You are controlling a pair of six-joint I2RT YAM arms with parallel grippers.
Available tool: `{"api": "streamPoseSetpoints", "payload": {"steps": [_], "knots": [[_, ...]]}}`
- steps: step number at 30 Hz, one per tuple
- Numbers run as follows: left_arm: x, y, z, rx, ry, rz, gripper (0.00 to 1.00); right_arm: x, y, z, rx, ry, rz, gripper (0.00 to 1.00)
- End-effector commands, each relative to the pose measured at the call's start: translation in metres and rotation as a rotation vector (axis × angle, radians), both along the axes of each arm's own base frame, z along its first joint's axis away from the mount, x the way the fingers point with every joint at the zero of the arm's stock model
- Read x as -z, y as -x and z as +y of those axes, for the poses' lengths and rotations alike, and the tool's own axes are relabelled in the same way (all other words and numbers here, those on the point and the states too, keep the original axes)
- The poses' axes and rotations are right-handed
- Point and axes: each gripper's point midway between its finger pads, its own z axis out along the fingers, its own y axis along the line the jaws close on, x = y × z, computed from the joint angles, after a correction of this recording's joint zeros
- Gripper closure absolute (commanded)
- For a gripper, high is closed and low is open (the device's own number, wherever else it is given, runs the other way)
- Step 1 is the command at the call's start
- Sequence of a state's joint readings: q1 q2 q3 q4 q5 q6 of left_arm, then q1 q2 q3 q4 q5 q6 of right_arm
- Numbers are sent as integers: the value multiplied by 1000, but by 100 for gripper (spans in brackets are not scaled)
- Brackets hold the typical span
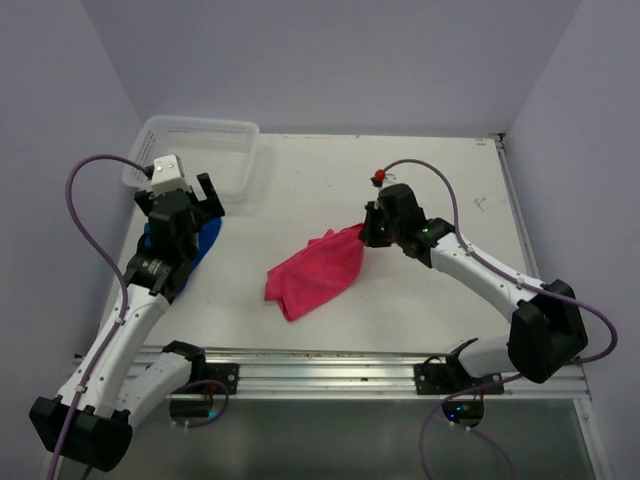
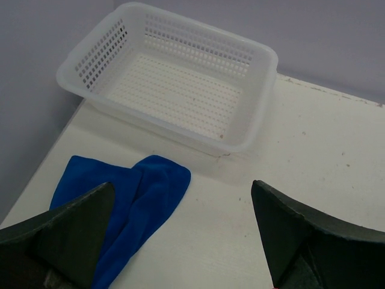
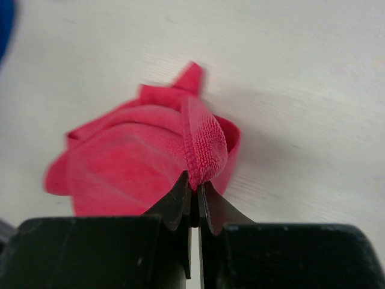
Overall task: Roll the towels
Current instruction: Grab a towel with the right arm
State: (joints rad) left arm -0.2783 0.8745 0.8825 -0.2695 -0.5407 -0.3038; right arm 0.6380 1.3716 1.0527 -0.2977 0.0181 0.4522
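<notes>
Pink microfibre towel lies crumpled mid-way across the white table, one corner lifted and pinched tight in my right gripper. My left gripper hangs spread wide over the blue towel, near the white perforated basket.

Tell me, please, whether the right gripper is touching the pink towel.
Touching. The right wrist view shows the right gripper pinched shut on a fold of the pink towel.
</notes>
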Motion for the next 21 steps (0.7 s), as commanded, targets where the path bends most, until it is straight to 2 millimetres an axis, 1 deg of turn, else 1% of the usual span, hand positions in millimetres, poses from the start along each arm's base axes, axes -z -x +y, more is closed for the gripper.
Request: {"api": "streamPoseSetpoints", "payload": {"steps": [1, 2, 3, 4, 5, 6, 7, 8, 9, 10, 11, 13, 14, 15, 16, 18, 19, 20, 21], "knots": [[-4, -10, -20, 98, 24, -20, 0, 49, 1, -44, 70, 90, 99, 100], [-2, -12, -25, 123, 21, -10, 0, 62, 0, -58, 100, 121, 118, 100], [4, -16, -35, 176, 24, 12, 0, 74, 2, -65, 109, 151, 150, 100], [4, -18, -39, 197, 24, 19, 0, 78, 3, -69, 113, 159, 164, 100], [10, -21, -43, 218, 24, 41, 0, 82, 2, -76, 131, 170, 174, 94], [12, -22, -47, 240, 24, 48, 0, 86, 4, -79, 140, 191, 190, 82], [14, -23, -54, 276, 31, 54, 0, 85, 3, -84, 160, 206, 188, 65], [14, -23, -56, 287, 35, 54, 0, 82, 2, -84, 161, 208, 182, 51], [15, -24, -59, 304, 38, 60, 0, 79, 2, -87, 172, 212, 178, 34], [16, -24, -60, 307, 38, 60, 0, 71, 2, -88, 182, 203, 159, 31], [16, -24, -61, 310, 39, 59, 0, 62, -3, -92, 207, 208, 133, 29], [15, -23, -59, 304, 40, 55, 0, 50, -2, -93, 216, 199, 114, 27], [13, -23, -59, 301, 40, 49, 0, 39, -2, -90, 210, 173, 94, 27], [11, -22, -57, 292, 38, 44, 0, 33, 0, -87, 201, 155, 81, 27], [11, -22, -56, 286, 40, 40, 0, 29, 1, -82, 190, 136, 70, 30], [7, -20, -50, 255, 38, 25, 0, 17, 10, -59, 115, 89, 32, 34], [7, -19, -48, 245, 41, 23, 0, 15, 15, -49, 82, 78, 24, 38], [4, -18, -46, 235, 41, 13, 0, 11, 25, -28, 16, 66, 10, 42], [4, -17, -44, 221, 41, 11, 0, 10, 30, -13, -27, 53, 3, 44]]}}
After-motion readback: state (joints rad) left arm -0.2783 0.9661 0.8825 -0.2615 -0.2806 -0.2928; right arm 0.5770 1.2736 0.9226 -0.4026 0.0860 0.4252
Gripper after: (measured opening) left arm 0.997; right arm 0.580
